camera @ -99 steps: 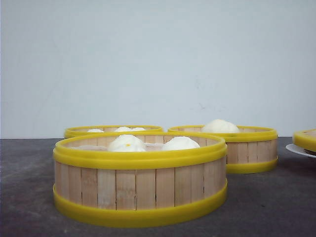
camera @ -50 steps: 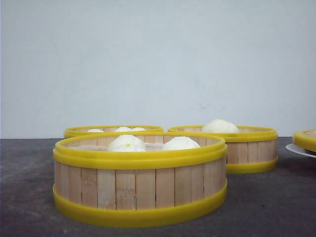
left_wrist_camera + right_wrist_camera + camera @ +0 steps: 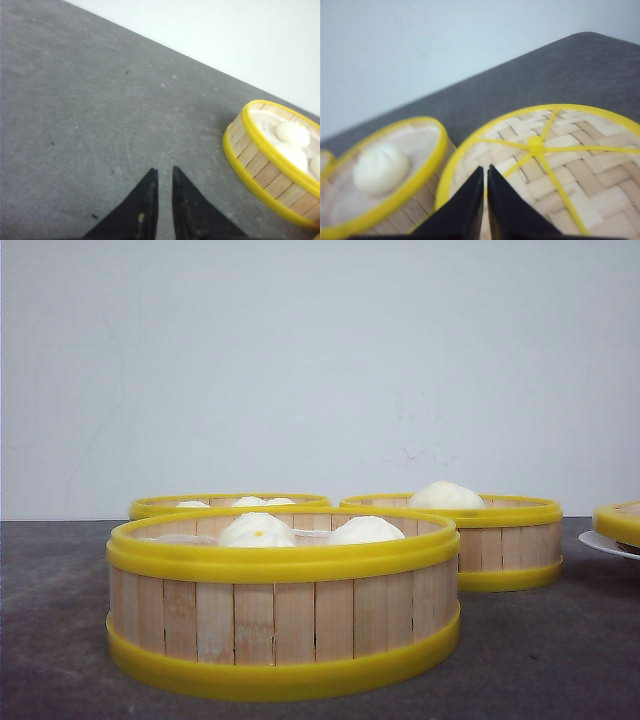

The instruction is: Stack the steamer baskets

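Three steamer baskets with pale slat walls and yellow rims stand on the grey table. The nearest steamer basket [image 3: 285, 620] holds white buns. A second basket [image 3: 230, 504] stands behind it on the left and a third [image 3: 505, 540], with one bun, at the back right. Neither gripper shows in the front view. My left gripper [image 3: 165, 172] hangs shut over bare table, well apart from a basket with buns [image 3: 270, 167]. My right gripper [image 3: 485, 170] is shut on nothing, above the edge of a woven lid [image 3: 560, 165], beside a basket with one bun [image 3: 385, 172].
At the far right a yellow-rimmed piece [image 3: 620, 520] rests on a flat white plate [image 3: 600, 543], cut off by the frame edge. A pale wall rises behind the table's far edge. Grey table [image 3: 100, 110] stretches to the left of the baskets.
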{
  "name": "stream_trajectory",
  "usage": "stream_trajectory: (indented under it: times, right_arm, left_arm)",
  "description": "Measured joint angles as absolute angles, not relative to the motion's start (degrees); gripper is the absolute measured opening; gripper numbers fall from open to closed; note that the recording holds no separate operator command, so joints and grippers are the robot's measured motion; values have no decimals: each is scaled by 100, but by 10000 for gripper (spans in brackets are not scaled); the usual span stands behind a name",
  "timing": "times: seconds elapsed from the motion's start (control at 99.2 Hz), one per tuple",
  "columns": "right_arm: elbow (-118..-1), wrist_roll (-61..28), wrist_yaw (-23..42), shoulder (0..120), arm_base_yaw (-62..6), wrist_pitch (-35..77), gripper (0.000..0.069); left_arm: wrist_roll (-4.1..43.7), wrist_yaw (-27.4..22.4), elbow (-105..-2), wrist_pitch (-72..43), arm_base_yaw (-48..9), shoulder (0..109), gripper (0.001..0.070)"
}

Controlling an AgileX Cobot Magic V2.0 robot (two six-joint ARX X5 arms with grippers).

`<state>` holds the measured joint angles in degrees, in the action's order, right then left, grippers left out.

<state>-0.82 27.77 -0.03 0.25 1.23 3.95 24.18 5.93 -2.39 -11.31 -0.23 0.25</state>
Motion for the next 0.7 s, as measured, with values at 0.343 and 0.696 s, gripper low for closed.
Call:
stream_trajectory:
  times: [0.343, 0.696]
  right_arm:
    - [-1498, 3658, 5, 1055, 123, 615, 9]
    - [-4316, 1719, -32, 3017, 123, 2191, 9]
  left_arm:
    - [2794, 565, -1634, -1140, -23, 725, 24]
    - [2307, -58, -3771, -1671, -23, 2687, 29]
